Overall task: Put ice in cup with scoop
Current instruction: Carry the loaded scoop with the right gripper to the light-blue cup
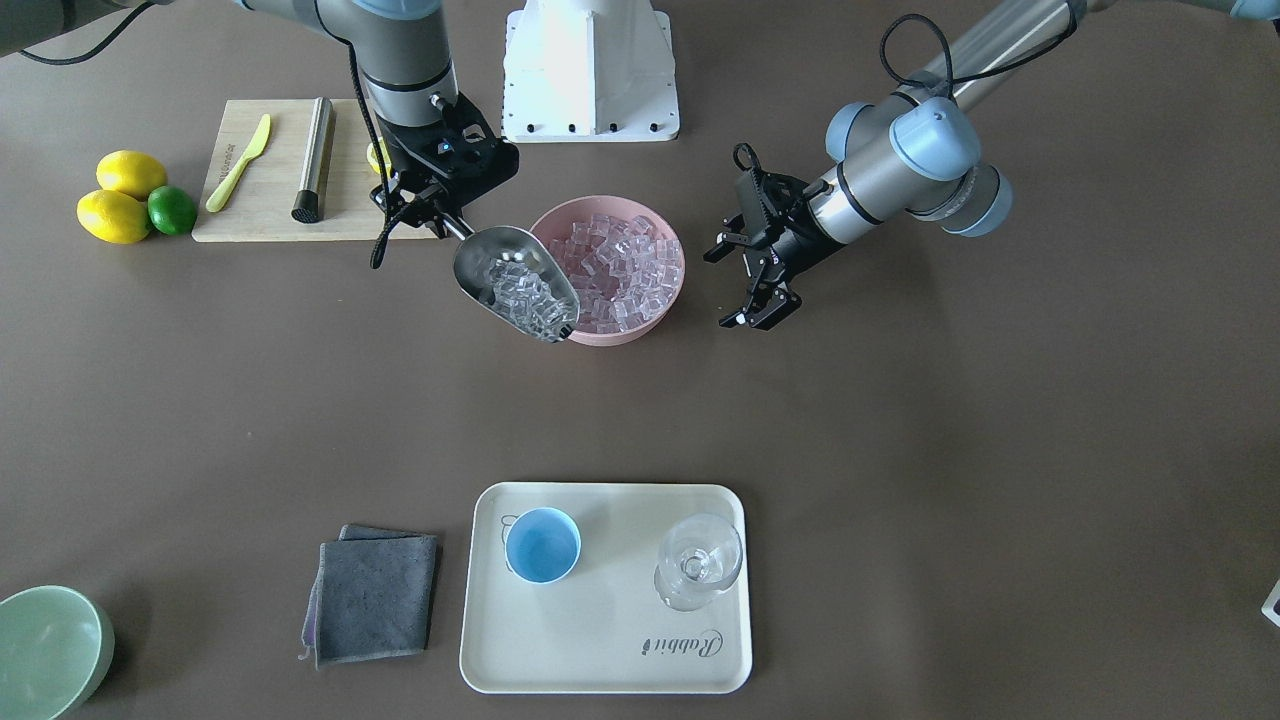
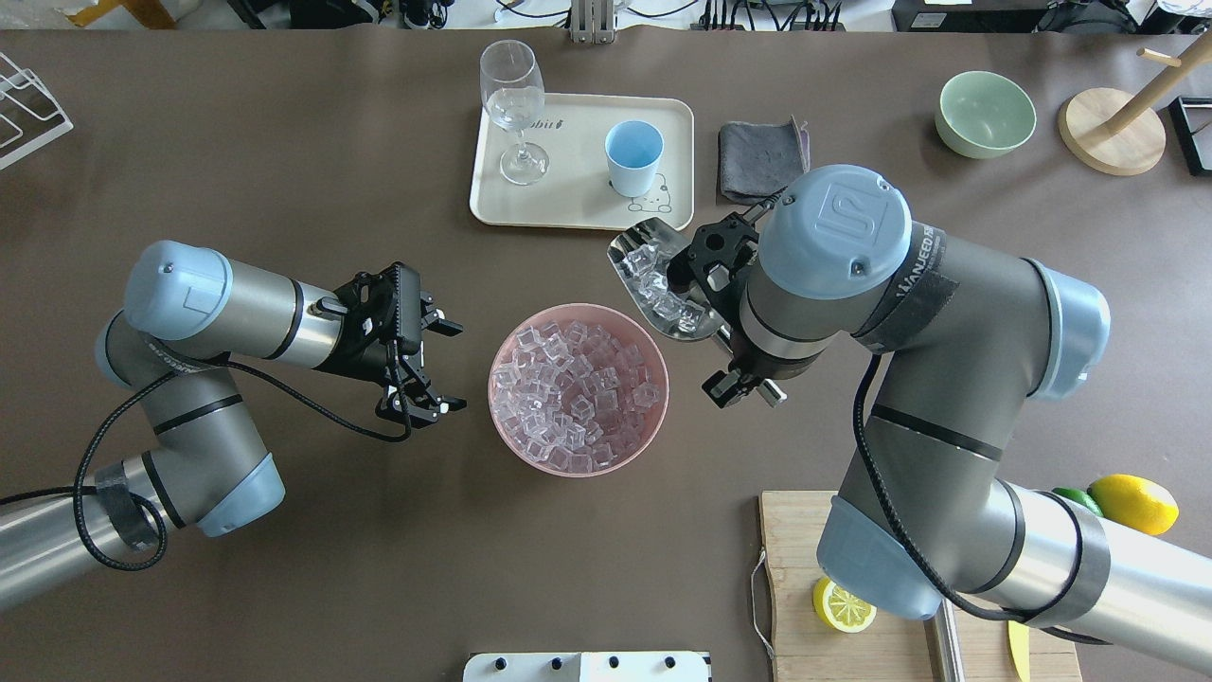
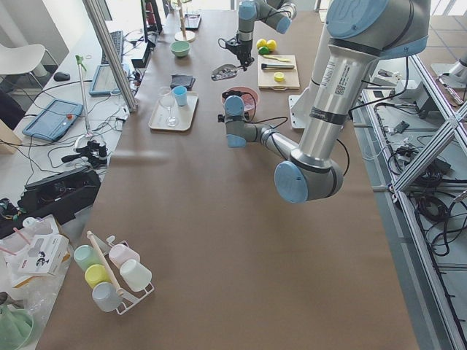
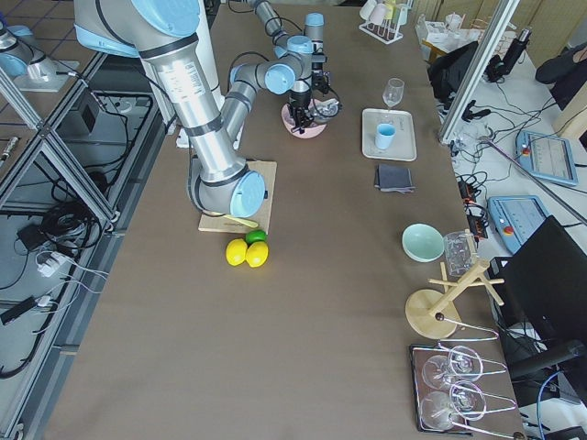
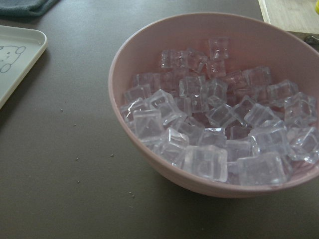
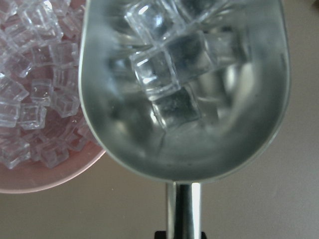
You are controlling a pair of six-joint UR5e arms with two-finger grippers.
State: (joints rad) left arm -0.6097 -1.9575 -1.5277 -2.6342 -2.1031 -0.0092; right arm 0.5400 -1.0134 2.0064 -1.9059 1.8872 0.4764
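My right gripper [image 1: 438, 212] is shut on the thin rod handle of the steel scoop [image 1: 515, 282]. The scoop is lifted and holds several clear ice cubes [image 6: 169, 69]; it hangs over the edge of the pink bowl [image 1: 668, 300], on the side towards the tray. The bowl [image 5: 149, 149] is full of ice [image 2: 573, 384]. The light-blue cup [image 1: 542, 545] stands empty on the cream tray [image 1: 600, 650], well away from the scoop [image 2: 653, 275]. My left gripper [image 2: 453, 367] is open and empty beside the bowl.
A clear stemmed glass [image 1: 700, 560] stands on the tray beside the cup. A grey cloth [image 1: 375, 595] and a pale-green bowl [image 1: 50, 650] lie to one side of the tray. A cutting board [image 1: 270, 215] carries a steel cylinder [image 1: 313, 160] and a yellow knife; lemons [image 1: 115, 215] and a lime sit beside it.
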